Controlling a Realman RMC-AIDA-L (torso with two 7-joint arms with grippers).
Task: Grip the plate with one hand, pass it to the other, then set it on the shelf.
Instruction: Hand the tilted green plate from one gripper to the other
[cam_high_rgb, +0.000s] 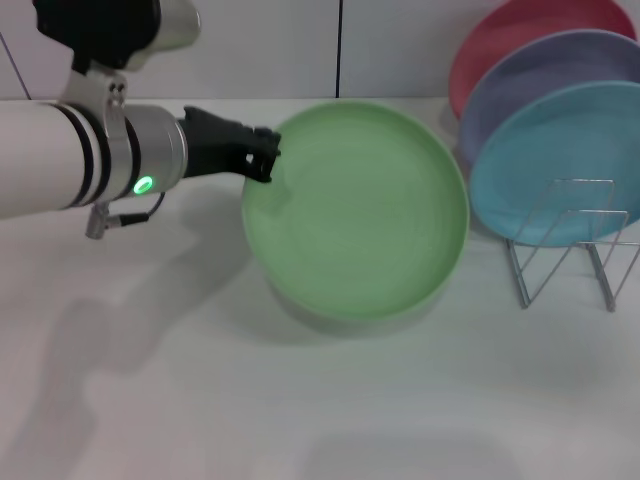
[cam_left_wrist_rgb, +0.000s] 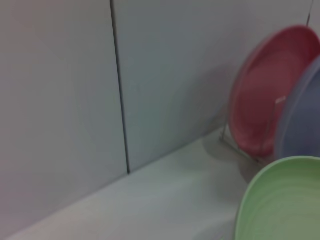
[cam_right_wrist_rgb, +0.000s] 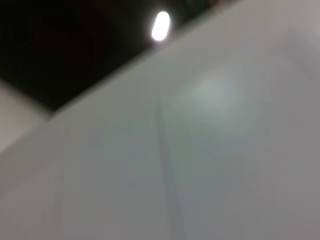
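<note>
- While the left gripper (cam_high_rgb: 262, 152) pinches the left rim of the green plate (cam_high_rgb: 357, 212), you are in the first step of the task: the plate is gripped and held tilted above the white table (cam_high_rgb: 150, 400), in the middle of the head view
- You can see a shadow under the plate's lower edge, so I judge it is lifted, or at least nearly free of the table
- At the right side of the head view stands the wire shelf (cam_high_rgb: 565, 240); a blue plate (cam_high_rgb: 560, 160), a lavender plate (cam_high_rgb: 545, 85) and a red plate (cam_high_rgb: 510, 35) already lean there, one behind the other
- In front of the blue plate the wire loops look free, and this seems to be the place for the green plate
- Your right gripper is not visible in any view; its wrist camera shows only a pale flat surface and a dark area with one bright lamp, so I cannot tell whether its fingers are spread or pressed together
- For the next move you need to bring the right gripper to the free right rim of the plate, let it close firmly there, and only then release the left one
- Take care that the plate's right edge, which is near the blue plate, does not knock it
</note>
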